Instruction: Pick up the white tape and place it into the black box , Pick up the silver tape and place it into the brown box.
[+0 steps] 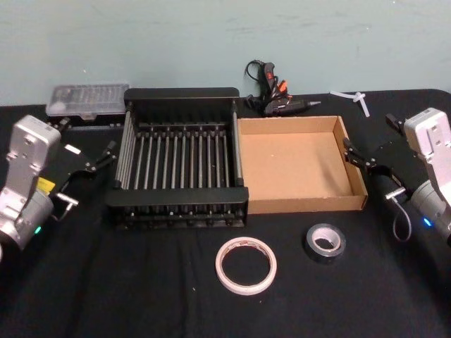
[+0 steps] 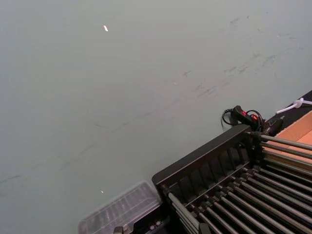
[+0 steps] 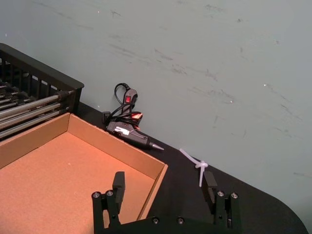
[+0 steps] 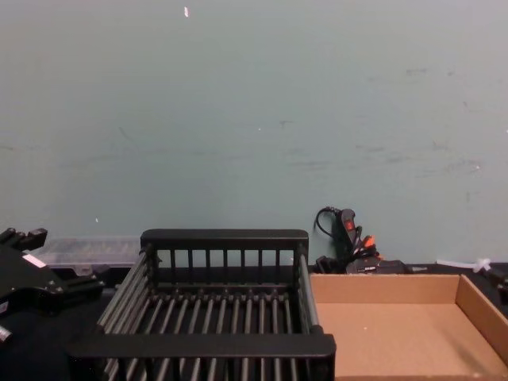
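Nearest the head camera: flat white tape (image 1: 246,265), a printed roll with a wide centre hole, lying on the black table (image 1: 141,296); just beside it the smaller dark grey-silver tape (image 1: 325,243). Beyond them, the black slatted plastic crate, the black box (image 1: 182,98), touches the shallow tan cardboard brown box (image 1: 303,204); both are empty. Left gripper (image 1: 90,167) sits outside the crate, fingers spread; right gripper (image 1: 373,165) beside the cardboard wall, fingers spread. Risks, judged: rolls lie flat, so fingers may skid off; close neighbours invite picking the wrong one. The head view shows both tapes; the chest view gives the crate's barred side.
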Robot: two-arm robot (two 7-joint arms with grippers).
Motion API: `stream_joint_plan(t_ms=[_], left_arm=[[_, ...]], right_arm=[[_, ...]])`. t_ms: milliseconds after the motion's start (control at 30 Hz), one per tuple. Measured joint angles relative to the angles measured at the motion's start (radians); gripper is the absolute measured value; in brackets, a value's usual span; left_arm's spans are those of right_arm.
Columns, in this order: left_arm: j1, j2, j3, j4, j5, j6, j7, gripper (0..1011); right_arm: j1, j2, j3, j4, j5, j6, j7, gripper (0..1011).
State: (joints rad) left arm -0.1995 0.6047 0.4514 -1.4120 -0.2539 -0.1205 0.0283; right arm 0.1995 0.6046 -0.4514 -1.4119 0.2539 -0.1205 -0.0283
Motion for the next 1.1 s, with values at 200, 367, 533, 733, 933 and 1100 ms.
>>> stream_joint_plan(t_ms=[200,367,533,733,933,1100], left_arm=[[0.000,0.000,0.000,0.000,0.000,0.000,0.000,1001],[0.000,0.000,0.000,0.000,0.000,0.000,0.000,1001],[0.000,0.000,0.000,0.000,0.000,0.000,0.000,1001],[0.000,0.000,0.000,0.000,0.000,0.000,0.000,1001],[0.000,0.000,0.000,0.000,0.000,0.000,0.000,1001],[0.000,0.000,0.000,0.000,0.000,0.000,0.000,1001]], right_arm=[[0.000,0.000,0.000,0.000,0.000,0.000,0.000,1002],[0.000,0.000,0.000,0.000,0.000,0.000,0.000,1002],[0.000,0.000,0.000,0.000,0.000,0.000,0.000,1002],[0.000,0.000,0.000,0.000,0.000,0.000,0.000,1002],[0.000,0.000,0.000,0.000,0.000,0.000,0.000,1002],[0.000,0.000,0.000,0.000,0.000,0.000,0.000,1002]])
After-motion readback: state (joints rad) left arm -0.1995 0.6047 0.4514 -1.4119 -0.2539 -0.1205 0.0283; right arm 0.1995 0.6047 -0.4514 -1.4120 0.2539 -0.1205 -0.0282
